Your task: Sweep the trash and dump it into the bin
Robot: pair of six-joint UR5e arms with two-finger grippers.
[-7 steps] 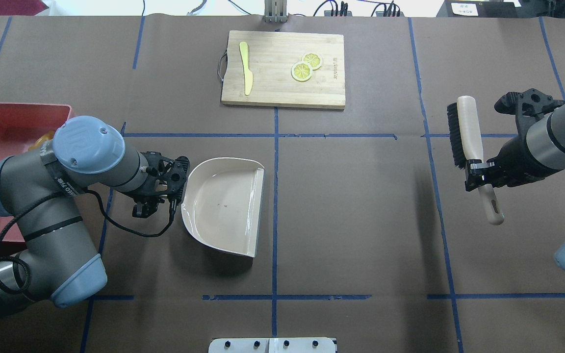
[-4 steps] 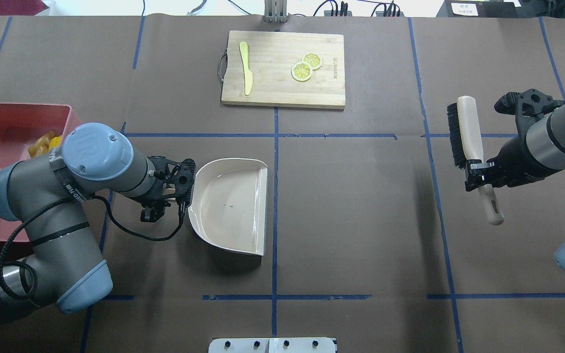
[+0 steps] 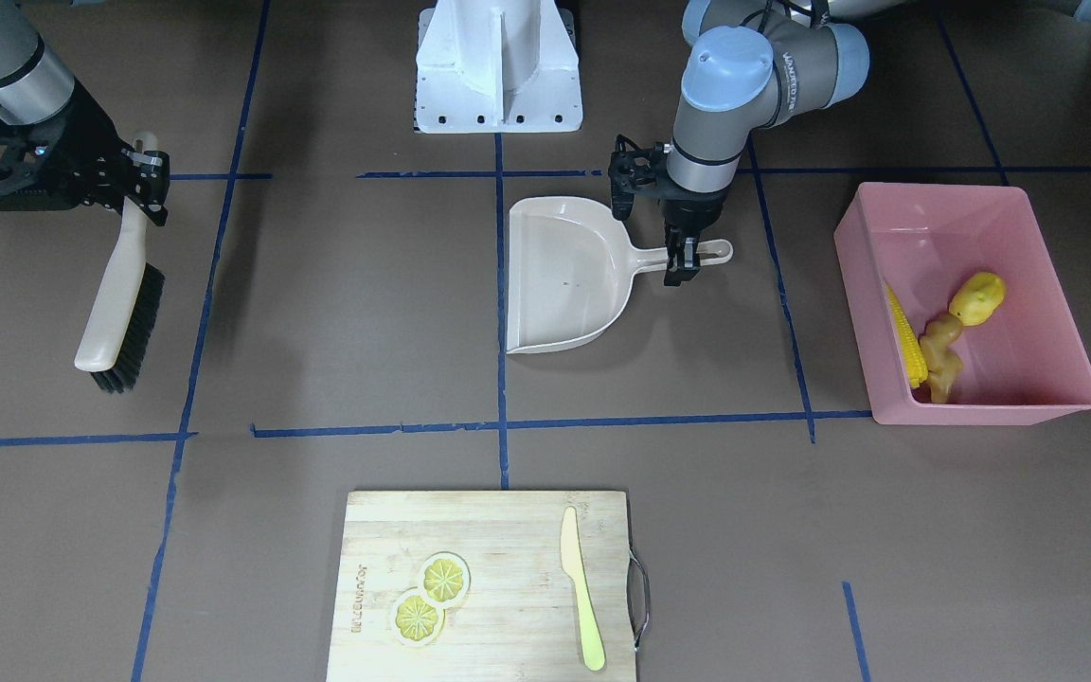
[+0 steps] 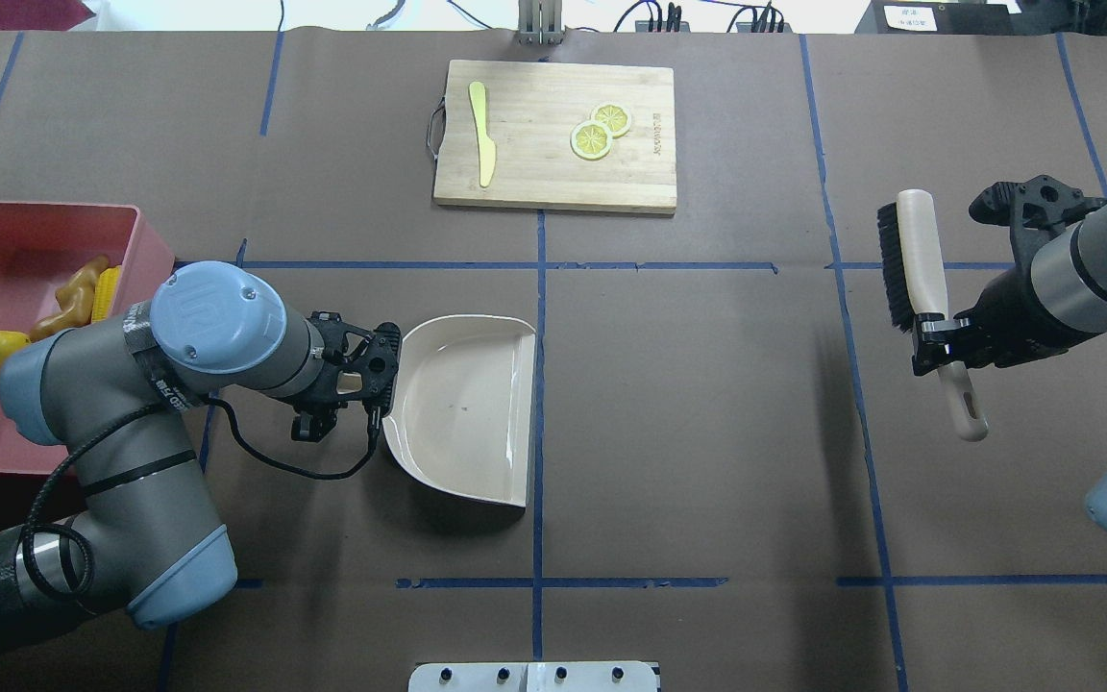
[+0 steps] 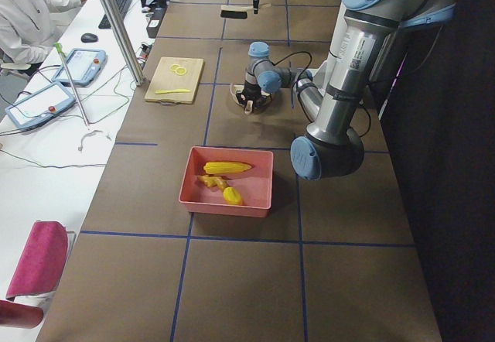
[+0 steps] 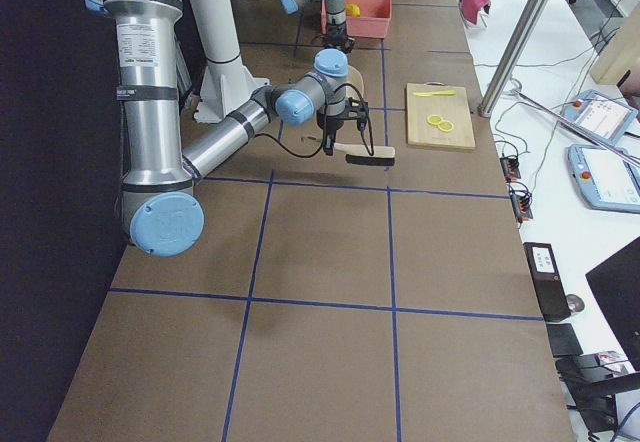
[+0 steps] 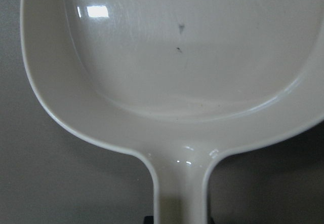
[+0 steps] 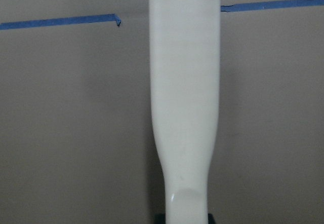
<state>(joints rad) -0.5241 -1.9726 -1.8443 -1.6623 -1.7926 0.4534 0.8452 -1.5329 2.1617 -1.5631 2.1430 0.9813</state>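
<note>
The pink bin [image 3: 981,409] stands at the table's left end and also shows in the overhead view [image 4: 35,207]. In it lie the corn cob [image 3: 903,336], the potato-like piece [image 3: 978,297] and the ginger root [image 3: 941,355]. My left gripper [image 3: 683,258] is shut on the handle of the beige dustpan [image 3: 564,275] [image 4: 462,404], which is empty and low over the table, right of the bin. My right gripper [image 4: 938,351] is shut on the handle of the black-bristled brush [image 4: 919,259] and holds it above the table's right side.
A wooden cutting board [image 4: 553,183] at the far middle carries two lemon slices [image 4: 600,130] and a yellow-green knife [image 4: 483,130]. The robot's white base [image 3: 498,66] is at the near edge. An operator [image 5: 31,9] sits beyond the far edge.
My left arm has carried the dustpan to the right, away from the bin, uncovering the trash inside it. The right arm and brush have barely moved.
</note>
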